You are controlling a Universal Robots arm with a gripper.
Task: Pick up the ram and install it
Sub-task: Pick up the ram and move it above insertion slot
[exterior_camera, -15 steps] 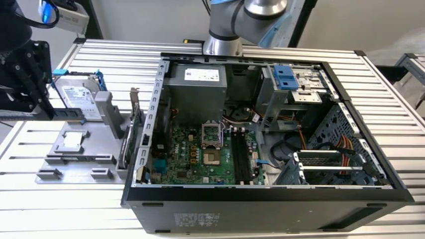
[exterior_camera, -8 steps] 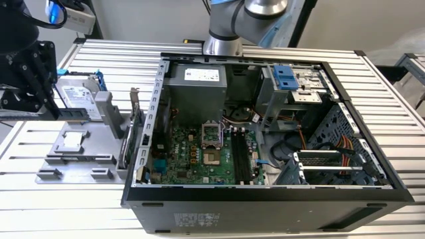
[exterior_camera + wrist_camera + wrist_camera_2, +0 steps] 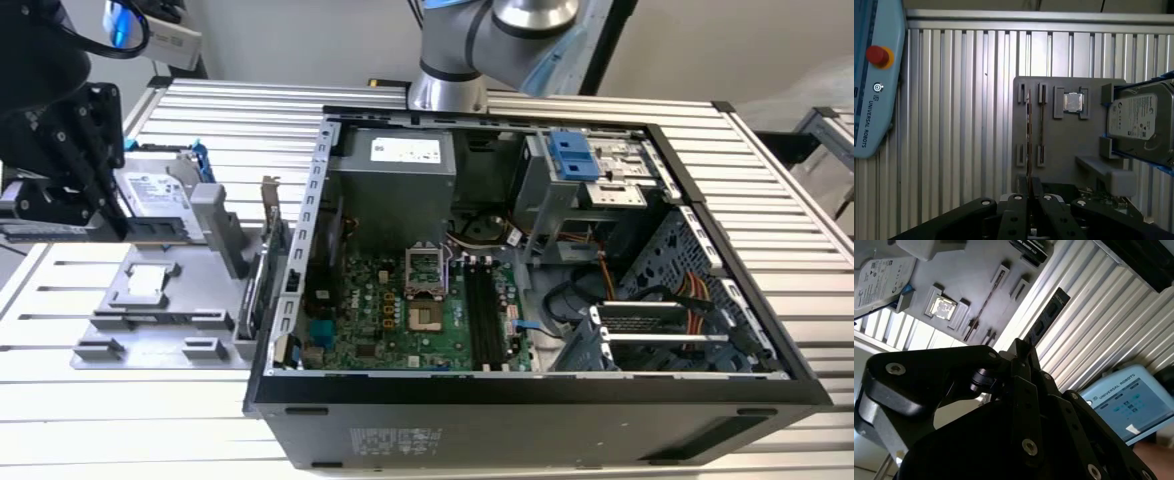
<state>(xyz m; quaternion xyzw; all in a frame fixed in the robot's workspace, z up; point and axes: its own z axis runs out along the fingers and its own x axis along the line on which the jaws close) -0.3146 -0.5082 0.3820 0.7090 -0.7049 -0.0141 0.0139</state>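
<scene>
Within the gripper (image 3: 1026, 354), ram (image 3: 1048, 316) edge-on, one end hidden

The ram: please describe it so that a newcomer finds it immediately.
Find the black gripper above the ribbed aluminium table. The ram is the thin dark strip sticking out between its fingertips, unlike the silver boxy hard drive nearby.

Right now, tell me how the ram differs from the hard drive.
The ram is a thin, dark, narrow stick; the hard drive is a silver box with blue side rails. The ram is clamped in the gripper, while the hard drive rests on the gray holder. Both are computer parts.
</scene>
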